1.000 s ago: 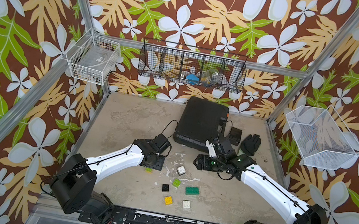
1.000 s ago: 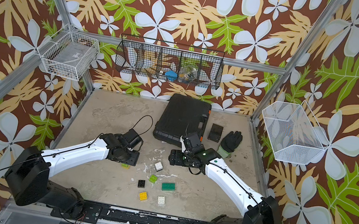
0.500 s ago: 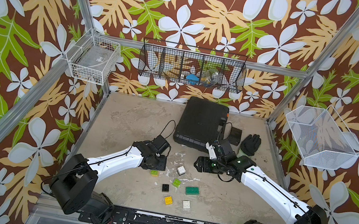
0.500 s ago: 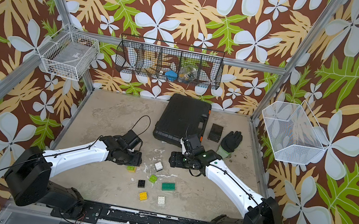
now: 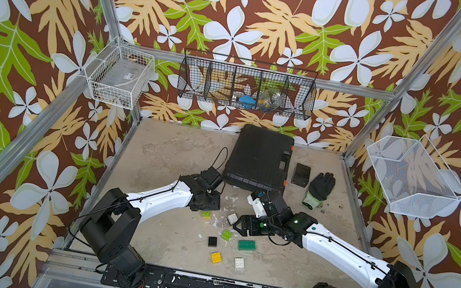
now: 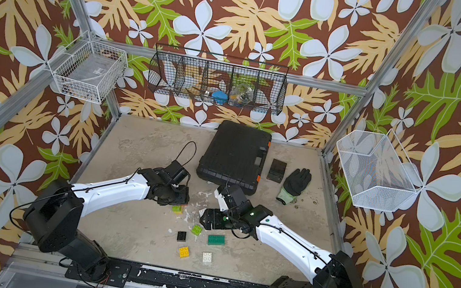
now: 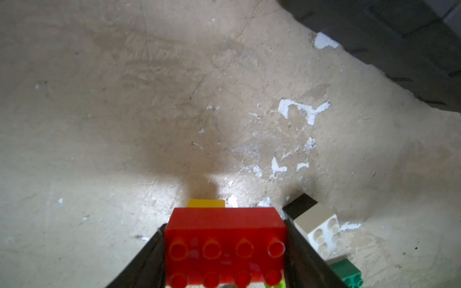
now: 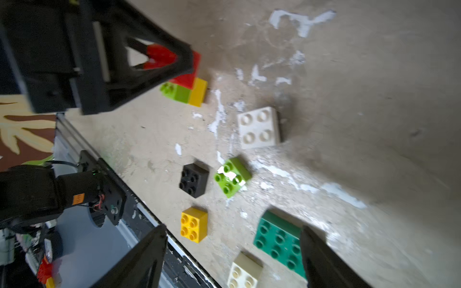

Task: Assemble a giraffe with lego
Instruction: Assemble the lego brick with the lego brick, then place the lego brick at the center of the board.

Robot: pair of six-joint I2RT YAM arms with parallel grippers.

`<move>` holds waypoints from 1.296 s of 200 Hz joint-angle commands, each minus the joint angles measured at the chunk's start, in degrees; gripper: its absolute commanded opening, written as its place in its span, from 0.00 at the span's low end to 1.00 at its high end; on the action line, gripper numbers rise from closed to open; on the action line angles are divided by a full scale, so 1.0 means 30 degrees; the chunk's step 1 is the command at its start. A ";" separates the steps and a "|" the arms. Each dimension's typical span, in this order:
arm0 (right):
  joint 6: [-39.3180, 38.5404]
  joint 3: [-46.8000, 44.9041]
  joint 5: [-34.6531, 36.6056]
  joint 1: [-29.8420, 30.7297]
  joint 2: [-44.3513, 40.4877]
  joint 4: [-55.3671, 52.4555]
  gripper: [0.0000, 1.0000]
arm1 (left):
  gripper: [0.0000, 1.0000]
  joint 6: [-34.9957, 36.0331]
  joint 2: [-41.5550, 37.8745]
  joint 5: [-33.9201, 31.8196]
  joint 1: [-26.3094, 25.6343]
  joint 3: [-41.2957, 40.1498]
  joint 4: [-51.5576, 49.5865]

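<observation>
My left claw point(image 7: 224, 224) is clamped on the red brick point(image 7: 224, 244), which is joined to a lime brick point(image 8: 174, 92) and a yellow brick point(image 8: 198, 92). It hangs just above the surface point(image 5: 176, 154), just left of centre in the lower half of both top views. My right claw point(image 8: 232, 227) gapes wide and empty beside the loose lego point(image 5: 227, 234), right of that stack.
</observation>
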 commanded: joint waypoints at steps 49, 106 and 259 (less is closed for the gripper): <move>0.0232 -0.1474 -0.0603 0.0126 0.0819 0.5019 0.86 | 0.43 -0.1825 0.0752 0.0702 0.0043 0.1177 -0.0033; -0.0695 -0.1828 0.0165 0.0111 0.0474 0.5225 0.85 | 0.43 -0.2472 0.0284 0.0727 0.0043 0.1376 -0.0299; -0.7828 -0.0828 0.2181 0.0675 -0.0653 0.5101 0.87 | 0.39 0.1133 -0.0964 0.7230 0.1241 0.2665 -0.1544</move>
